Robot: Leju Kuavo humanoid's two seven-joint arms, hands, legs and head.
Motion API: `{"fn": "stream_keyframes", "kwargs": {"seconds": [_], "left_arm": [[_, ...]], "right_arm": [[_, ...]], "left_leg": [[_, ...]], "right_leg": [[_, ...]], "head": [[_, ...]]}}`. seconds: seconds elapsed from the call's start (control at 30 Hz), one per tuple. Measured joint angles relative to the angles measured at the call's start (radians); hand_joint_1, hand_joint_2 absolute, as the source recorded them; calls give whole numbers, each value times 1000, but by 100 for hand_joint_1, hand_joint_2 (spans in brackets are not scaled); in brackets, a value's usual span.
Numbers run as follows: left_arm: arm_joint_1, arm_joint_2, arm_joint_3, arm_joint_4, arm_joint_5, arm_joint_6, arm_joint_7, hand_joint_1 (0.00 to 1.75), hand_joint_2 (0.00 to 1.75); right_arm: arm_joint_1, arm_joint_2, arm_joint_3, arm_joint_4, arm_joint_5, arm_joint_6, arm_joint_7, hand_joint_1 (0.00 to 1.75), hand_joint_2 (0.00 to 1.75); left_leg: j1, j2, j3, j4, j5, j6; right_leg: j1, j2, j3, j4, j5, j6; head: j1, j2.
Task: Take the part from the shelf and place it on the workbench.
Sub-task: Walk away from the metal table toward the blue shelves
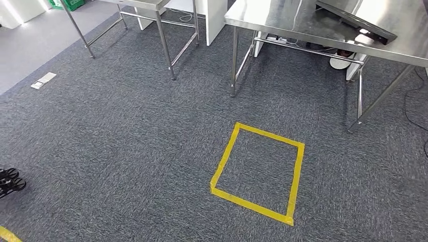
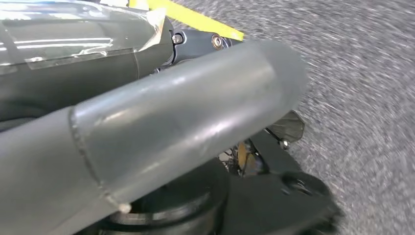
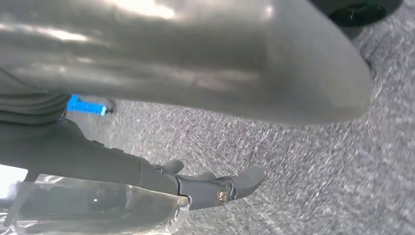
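Note:
My left hand (image 1: 10,181) pokes in at the far left edge of the head view, its dark fingers apart over the carpet. In the left wrist view its thick grey thumb (image 2: 186,127) lies across the picture, with nothing between it and the dark fingers (image 2: 195,39). My right hand (image 3: 195,147) hangs above the carpet. Its dark fingers (image 3: 220,188) reach out straight under the grey thumb (image 3: 195,58), and the gap between them holds nothing. A steel workbench (image 1: 303,20) stands at the back right with a dark flat piece (image 1: 356,20) lying on it.
A yellow tape square (image 1: 260,171) marks the grey carpet ahead. A second steel table (image 1: 146,5) stands at the back left, and a floor socket plate (image 1: 43,80) lies at the left. A cable (image 1: 416,101) runs along the right edge. A small blue thing (image 3: 85,105) lies on the carpet.

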Motion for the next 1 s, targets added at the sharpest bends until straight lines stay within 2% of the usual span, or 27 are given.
{"fn": "stream_keyframes", "kwargs": {"seconds": [0.03,0.07,0.13,0.17,0.2,0.23,0.3,0.37,0.43,0.47,0.5,0.53,0.57,0.6,0.63,0.67,0.7,0.73,0.77,0.8,0.83,0.87,0.9,0.93,0.97,1.0], "left_arm": [[1,0,0,0,0,1,0,0,0],[2,1,0,0,0,2,0,0,0],[0,2,0,0,0,3,0,0,0],[-1,2,0,0,0,3,0,0,0],[-2,3,0,0,-1,3,1,0,0],[-3,2,0,0,-1,3,1,0,0],[-2,2,0,0,-2,3,3,0,0],[-2,2,0,0,-3,3,6,0,0],[-4,2,0,0,-2,5,10,0,0],[-4,2,0,0,-2,6,12,0,0],[-3,2,0,0,-1,8,14,0,0],[-2,2,0,0,2,10,16,0,0],[-1,1,0,0,4,14,17,0,0],[0,1,0,0,7,18,19,0,0],[0,0,0,0,9,22,19,0,0],[-1,-1,0,0,11,25,20,0,0],[-2,-2,0,0,14,28,20,0,0],[-2,-4,1,0,16,30,21,0,0],[-1,-5,1,0,18,31,21,0,0],[1,-5,1,0,20,33,21,0,0],[2,-5,1,0,20,34,22,0,0],[3,-5,1,0,21,34,22,0,0],[3,-5,1,0,20,33,22,0,0],[2,-5,1,0,20,31,22,0,0],[1,-5,1,0,19,28,23,0,0],[1,-5,1,0,18,26,25,0,0]], "right_arm": [[0,0,0,0,0,2,-1,0,0],[-1,0,0,0,0,3,-1,0,0],[-4,0,1,0,0,6,-2,0,0],[-5,0,1,0,0,11,-4,0,0],[-6,0,2,0,0,19,-7,0,0],[-6,0,2,0,1,30,-10,0,0],[-10,0,4,0,3,54,-17,0,0],[-11,0,8,0,8,75,-20,0,0],[-8,0,12,1,16,91,-21,0,0],[-5,-1,15,1,19,97,-21,0,0],[-3,-3,18,2,23,101,-21,0,0],[-2,-5,21,2,26,103,-21,0,0],[-1,-7,24,2,30,105,-21,0,0],[0,-8,27,2,34,107,-21,0,0],[-1,-10,29,2,38,108,-21,0,0],[-1,-11,32,2,42,111,-21,0,0],[-1,-13,35,3,46,113,-21,0,0],[-2,-14,38,3,51,115,-21,0,0],[-3,-16,42,3,54,117,-20,0,0],[-4,-16,46,3,57,118,-20,0,0],[-5,-17,49,3,59,119,-20,0,0],[-5,-17,52,3,60,120,-20,0,0],[-4,-18,54,3,61,123,-20,0,0],[-2,-19,55,3,62,126,-21,0,0],[1,-20,56,3,63,129,-21,0,0],[3,-21,56,3,63,132,-21,0,0]], "left_leg": [[2,4,7,-9,14,-2],[4,11,34,-59,43,-2],[5,46,117,-209,103,3],[3,59,146,-264,120,8],[1,67,159,-291,127,14],[-3,64,158,-295,127,20],[-6,45,155,-299,133,36],[-4,27,155,-307,145,54],[-5,5,149,-309,153,66],[-8,-8,145,-308,156,69],[-10,-21,142,-308,157,71],[-11,-35,140,-307,159,71],[-12,-49,139,-306,160,71],[-13,-63,139,-304,162,69],[-13,-75,138,-302,162,67],[-15,-87,137,-299,163,64],[-16,-97,134,-296,163,60],[-17,-107,131,-295,164,55],[-18,-116,127,-295,166,48],[-16,-123,123,-294,168,42],[-16,-115,116,-285,163,37],[-16,-93,101,-260,145,32],[-15,-65,79,-213,115,27],[-13,-33,47,-148,76,22],[-10,-15,13,-76,41,17],[-5,-6,-15,-17,19,11]], "right_leg": [[0,-12,-2,0,0,0],[0,-23,-3,0,-1,1],[4,-41,0,1,-4,5],[7,-49,3,2,-6,9],[11,-56,5,2,-7,13],[14,-62,7,2,-8,19],[14,-68,8,5,-10,32],[10,-30,-14,53,-41,37],[7,16,-78,184,-104,31],[7,25,-114,258,-132,30],[7,29,-141,310,-146,33],[7,32,-150,325,-144,39],[7,35,-137,296,-124,47],[7,43,-105,228,-92,53],[6,64,-67,146,-59,57],[6,82,-38,77,-32,54],[6,96,-20,33,-16,49],[8,102,-16,16,-11,42],[11,94,-17,16,-8,34],[7,84,-16,14,-5,26],[3,73,-14,12,0,17],[-2,60,-12,9,4,10],[-6,46,-11,7,7,3],[-3,32,-12,7,8,0],[-2,17,-13,7,8,-1],[-1,2,-15,7,8,-1]], "head": [[0,0],[0,0],[0,0],[1,0],[3,0],[4,0],[5,0],[7,0],[11,0],[12,0],[11,0],[12,0],[11,0],[11,0],[12,0],[12,0],[12,0],[11,0],[11,0],[11,0],[10,0],[8,0],[5,0],[2,0],[0,0],[0,0]]}}
